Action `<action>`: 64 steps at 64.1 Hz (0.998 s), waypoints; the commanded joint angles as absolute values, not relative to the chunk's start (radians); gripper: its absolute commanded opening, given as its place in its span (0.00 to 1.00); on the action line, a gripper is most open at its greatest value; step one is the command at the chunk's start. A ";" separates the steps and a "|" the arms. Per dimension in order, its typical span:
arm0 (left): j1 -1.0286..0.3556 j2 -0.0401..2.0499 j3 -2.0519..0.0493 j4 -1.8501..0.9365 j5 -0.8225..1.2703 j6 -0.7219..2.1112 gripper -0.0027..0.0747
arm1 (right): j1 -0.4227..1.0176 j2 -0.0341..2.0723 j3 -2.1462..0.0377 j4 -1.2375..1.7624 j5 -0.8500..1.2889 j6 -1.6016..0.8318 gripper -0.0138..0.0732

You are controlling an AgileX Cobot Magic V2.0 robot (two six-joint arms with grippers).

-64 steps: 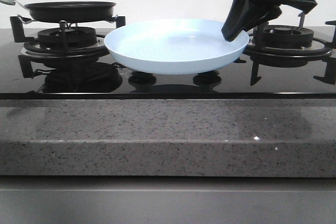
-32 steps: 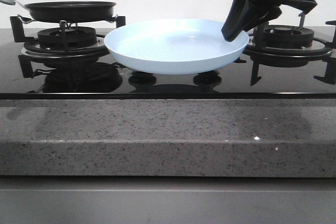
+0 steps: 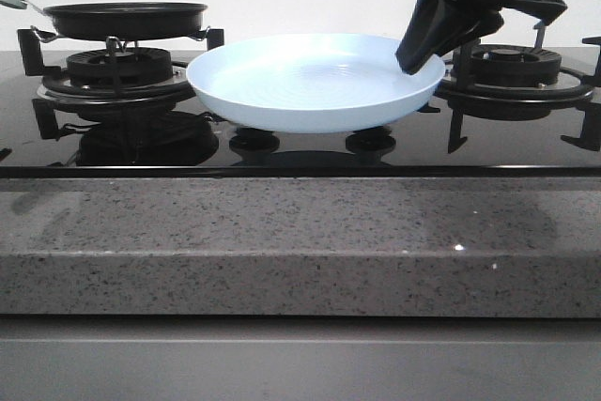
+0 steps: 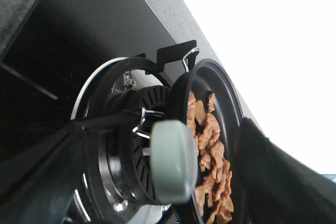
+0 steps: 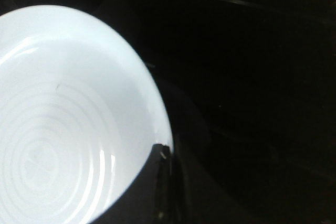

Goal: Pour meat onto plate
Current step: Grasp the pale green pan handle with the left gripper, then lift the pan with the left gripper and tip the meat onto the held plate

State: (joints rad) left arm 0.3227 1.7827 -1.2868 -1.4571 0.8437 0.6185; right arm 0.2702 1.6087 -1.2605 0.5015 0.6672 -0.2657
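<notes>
While nothing on the big grey counter [image 3: 300, 251] or the black glass hob [image 3: 300, 152] has shifted in the last second, one small thing has: a dark tip now pokes into the front view at the far 10 o'clock corner. I take it as my left arm arriving.

The plate [image 3: 310, 82] sits mid-hob, bare, no food on it. The black pan [image 3: 127, 18] is on the burner [image 3: 117, 68] at roughly 9 o'clock from the plate, apart from it.

The right gripper [image 3: 418, 55] is at the plate's 3 o'clock rim. In the right wrist view one finger [image 5: 157, 182] overlaps the rim, so I read it as pinched on the plate, steadying it.

The left gripper [image 4: 163, 129] has its jaws spread wide, one dark blurred finger on each side of the pan's pale-green handle [image 4: 170, 161]. It is not closed on it yet.

The meat [image 4: 210, 150], a heap of tan bits, all lies in the pan, none on the plate.

My read: the approach to the handle is under way and the pour has not started. Next I need a firm clamp on that rounded handle end, which may slip or twist once tilted.
</notes>
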 commanded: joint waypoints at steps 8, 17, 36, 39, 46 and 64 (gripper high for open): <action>0.290 1.768 -1.354 -1.548 0.892 0.643 0.77 | 0.272 1.568 -1.285 0.526 0.628 -0.276 0.02; 0.288 1.774 -1.376 -1.546 0.892 0.643 0.77 | 0.272 1.568 -1.285 0.526 0.629 -0.276 0.02; 0.288 1.774 -1.377 -1.539 0.894 0.643 0.50 | 0.272 1.568 -1.285 0.526 0.629 -0.276 0.02; 0.288 1.774 -1.377 -1.539 0.894 0.643 0.44 | 0.272 1.568 -1.285 0.526 0.629 -0.276 0.02; 0.288 1.774 -1.377 -1.539 0.898 0.643 0.31 | 0.272 1.568 -1.285 0.526 0.629 -0.276 0.02; 0.289 1.774 -1.377 -1.563 0.918 0.643 0.07 | 0.272 1.568 -1.285 0.526 0.629 -0.276 0.02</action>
State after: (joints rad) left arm 0.2901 1.8254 -1.3460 -1.5025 0.8807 0.6357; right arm 0.2702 1.6087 -1.2600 0.5015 0.6672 -0.2657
